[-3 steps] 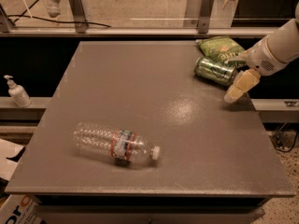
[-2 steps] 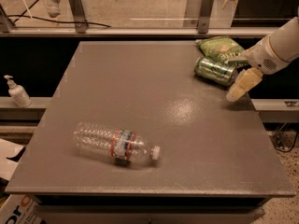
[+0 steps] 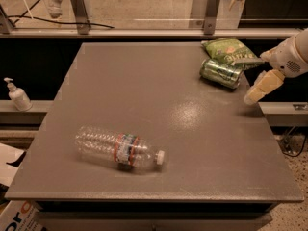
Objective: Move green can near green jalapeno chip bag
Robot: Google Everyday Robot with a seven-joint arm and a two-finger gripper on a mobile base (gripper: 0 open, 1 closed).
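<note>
The green can (image 3: 220, 72) lies on its side at the far right of the grey table (image 3: 159, 105). It rests right beside the green jalapeno chip bag (image 3: 229, 51), which lies flat just behind it, and seems to touch it. My gripper (image 3: 255, 79) is at the table's right edge, just right of the can and apart from it. It is open and empty, with one pale finger (image 3: 261, 86) pointing down-left toward the table.
A clear plastic water bottle (image 3: 119, 148) lies on its side at the front left of the table. A soap dispenser (image 3: 18, 95) stands on a ledge to the left. A glass rail with metal posts (image 3: 211, 8) runs behind the table.
My gripper has drawn back a little to the right, away from the can. The can, bag and bottle have not moved.
</note>
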